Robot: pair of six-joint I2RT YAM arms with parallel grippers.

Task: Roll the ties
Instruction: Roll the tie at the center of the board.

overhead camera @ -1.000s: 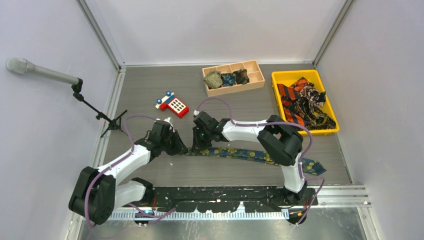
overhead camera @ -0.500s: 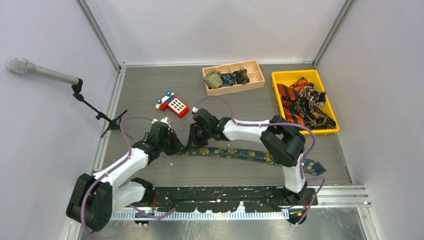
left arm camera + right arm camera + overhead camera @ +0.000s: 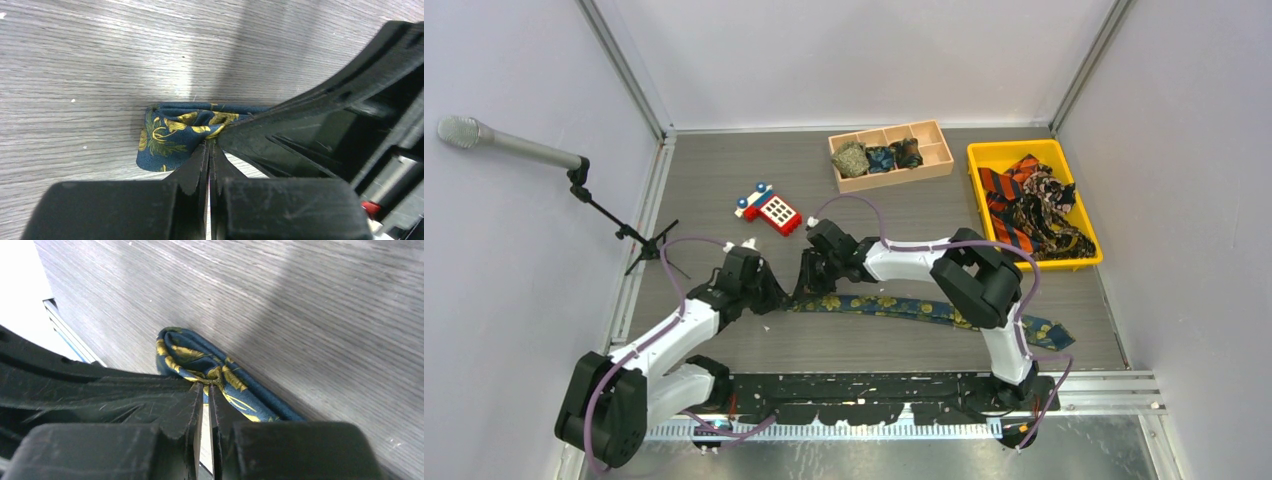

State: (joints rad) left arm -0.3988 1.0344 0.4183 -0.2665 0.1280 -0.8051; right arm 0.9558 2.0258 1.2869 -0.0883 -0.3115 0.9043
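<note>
A navy tie point(image 3: 894, 306) with yellow-gold flowers lies stretched across the table in front of the arms, its wide end at the right. Its left end is folded over into a small loop point(image 3: 167, 135), which also shows in the right wrist view as the same fold point(image 3: 192, 356). My left gripper point(image 3: 776, 296) point(image 3: 209, 146) is shut on that fold from the left. Facing it, my right gripper point(image 3: 808, 289) point(image 3: 205, 388) pinches the same fold, its jaws nearly together. The fingertips of both almost touch.
A wooden compartment tray point(image 3: 936, 153) at the back holds three coiled ties point(image 3: 879, 157). A yellow bin point(image 3: 1016, 147) at the right holds loose striped and dark ties point(image 3: 1029, 205). A red-and-blue toy phone point(image 3: 770, 209) lies behind the grippers. A microphone on a stand point(image 3: 514, 146) is at the left.
Both grippers have shifted a little to the left with the tie's end. The left gripper has closed on the fold.
</note>
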